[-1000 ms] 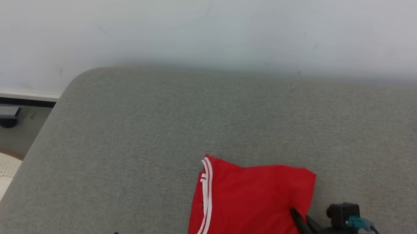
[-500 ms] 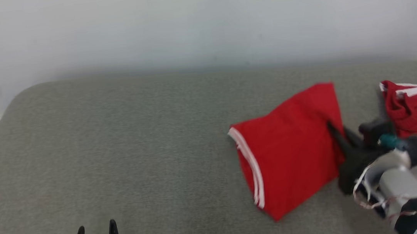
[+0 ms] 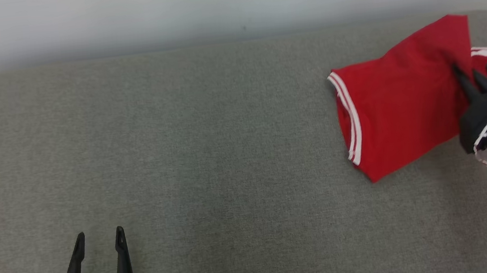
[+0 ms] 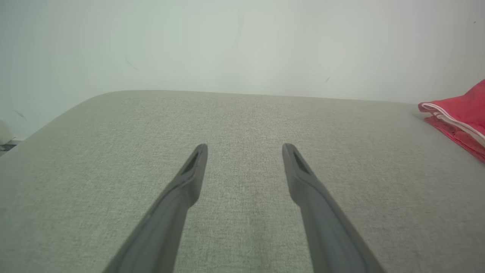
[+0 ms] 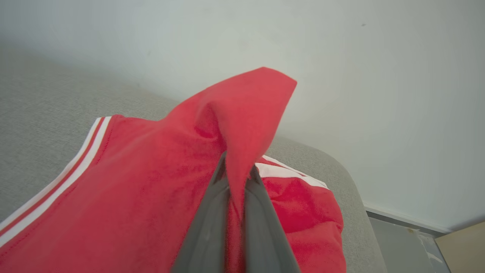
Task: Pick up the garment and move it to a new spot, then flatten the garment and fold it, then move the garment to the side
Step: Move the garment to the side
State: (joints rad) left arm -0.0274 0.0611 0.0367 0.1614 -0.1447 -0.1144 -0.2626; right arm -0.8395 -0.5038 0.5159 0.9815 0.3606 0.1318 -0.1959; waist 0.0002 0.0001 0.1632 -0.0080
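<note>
The garment (image 3: 394,102) is a folded red piece with white stripes along one edge, at the right of the grey cushioned surface (image 3: 209,158). My right gripper (image 3: 463,75) is shut on its far right edge, and the pinched corner stands up above the fingers in the right wrist view, garment (image 5: 159,182), gripper (image 5: 237,172). My left gripper (image 3: 99,236) hovers open over bare cushion at the lower left, well apart from the garment. The left wrist view has that gripper (image 4: 244,149) empty, with the garment's striped edge (image 4: 460,117) at far right.
A second red garment with white stripes (image 5: 303,204) lies crumpled under and behind the held one, near the cushion's right end (image 5: 352,185). A pale wall (image 3: 211,4) runs along the far side. Floor (image 5: 401,239) shows past the right end.
The head camera has swung to the right. My right gripper has carried the folded garment toward the cushion's right end, up against the second red garment. The left gripper stays open.
</note>
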